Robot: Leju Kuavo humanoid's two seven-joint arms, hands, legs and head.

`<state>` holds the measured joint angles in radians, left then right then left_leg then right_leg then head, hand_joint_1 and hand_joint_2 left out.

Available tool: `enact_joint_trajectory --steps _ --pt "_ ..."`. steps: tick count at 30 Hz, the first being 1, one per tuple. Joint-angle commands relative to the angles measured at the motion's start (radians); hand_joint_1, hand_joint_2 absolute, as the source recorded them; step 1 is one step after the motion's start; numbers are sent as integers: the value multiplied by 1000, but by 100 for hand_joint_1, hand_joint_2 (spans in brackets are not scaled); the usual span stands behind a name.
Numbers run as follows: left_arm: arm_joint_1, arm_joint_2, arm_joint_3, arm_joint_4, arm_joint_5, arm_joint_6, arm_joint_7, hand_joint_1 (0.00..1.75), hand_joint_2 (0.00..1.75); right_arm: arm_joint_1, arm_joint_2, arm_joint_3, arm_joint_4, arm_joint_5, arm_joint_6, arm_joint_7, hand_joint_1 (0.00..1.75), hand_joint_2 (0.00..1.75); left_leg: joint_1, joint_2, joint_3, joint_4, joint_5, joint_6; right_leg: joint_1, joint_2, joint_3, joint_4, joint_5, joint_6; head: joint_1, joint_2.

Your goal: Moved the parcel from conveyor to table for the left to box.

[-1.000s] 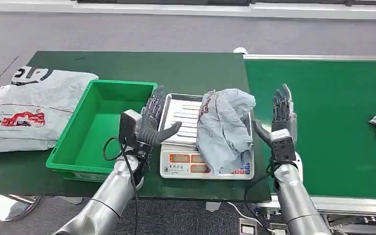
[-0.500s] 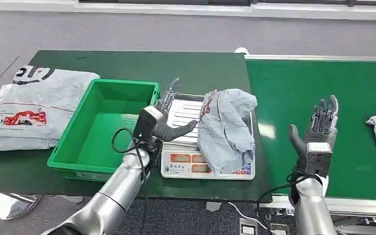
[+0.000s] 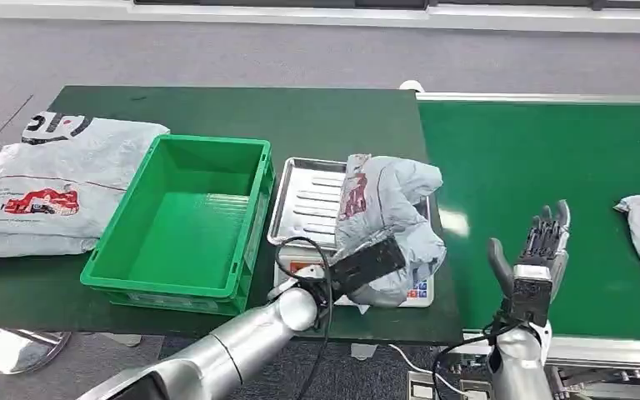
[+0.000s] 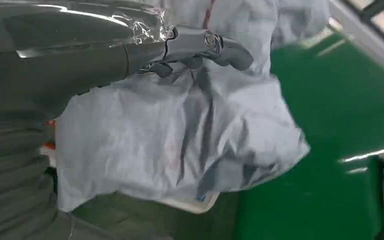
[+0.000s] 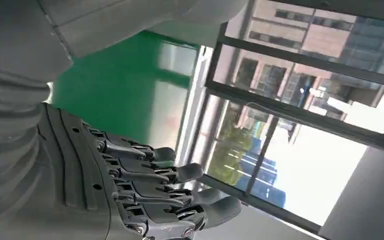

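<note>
table [image 3: 217, 108] edge | left hand [image 3: 367, 265] touches parcel [image 3: 387, 217] (on scale [image 3: 308, 204]) | right hand [image 3: 533, 258] spread, empty

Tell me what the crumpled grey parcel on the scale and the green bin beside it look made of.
The crumpled grey parcel looks like thin plastic mailer film: soft wrinkles, slight sheen. The green rectangular bin appears to be rigid moulded plastic: smooth, glossy walls and a thick rim.
</note>
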<state>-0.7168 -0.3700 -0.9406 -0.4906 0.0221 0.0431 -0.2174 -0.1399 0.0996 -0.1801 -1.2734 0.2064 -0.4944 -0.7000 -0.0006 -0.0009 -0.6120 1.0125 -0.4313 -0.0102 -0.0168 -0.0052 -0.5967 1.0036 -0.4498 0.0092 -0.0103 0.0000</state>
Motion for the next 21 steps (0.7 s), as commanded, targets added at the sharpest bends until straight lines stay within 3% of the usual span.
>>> enact_joint_trajectory --steps 1,12,15,17,21 --pt "-55 21 -180 88 13 0 11 0 175 -20 28 -61 75 -2 4 2 0 175 1 1 3 -1 0 0 1 1 3 -2 0 -1 0 0" --pt "-55 21 -180 88 13 0 11 0 175 -20 28 -61 75 -2 4 2 0 175 1 1 3 -2 0 0 1 1 4 -2 0 -1 0 0" --pt "-53 21 -224 99 45 -75 55 0 175 -12 42 -41 89 22 28 2 0 175 1 1 3 -1 0 0 1 1 3 -2 0 -1 0 0" --pt "-57 21 -236 115 68 -89 91 0 175 -14 41 -43 109 -15 73 2 0 175 1 1 3 -1 0 0 1 1 3 -2 0 -1 0 0" --pt "-67 21 -259 149 101 -166 86 0 175 -40 12 -49 180 -83 324 2 0 175 2 2 6 -4 0 0 2 2 7 -6 1 -1 0 0"
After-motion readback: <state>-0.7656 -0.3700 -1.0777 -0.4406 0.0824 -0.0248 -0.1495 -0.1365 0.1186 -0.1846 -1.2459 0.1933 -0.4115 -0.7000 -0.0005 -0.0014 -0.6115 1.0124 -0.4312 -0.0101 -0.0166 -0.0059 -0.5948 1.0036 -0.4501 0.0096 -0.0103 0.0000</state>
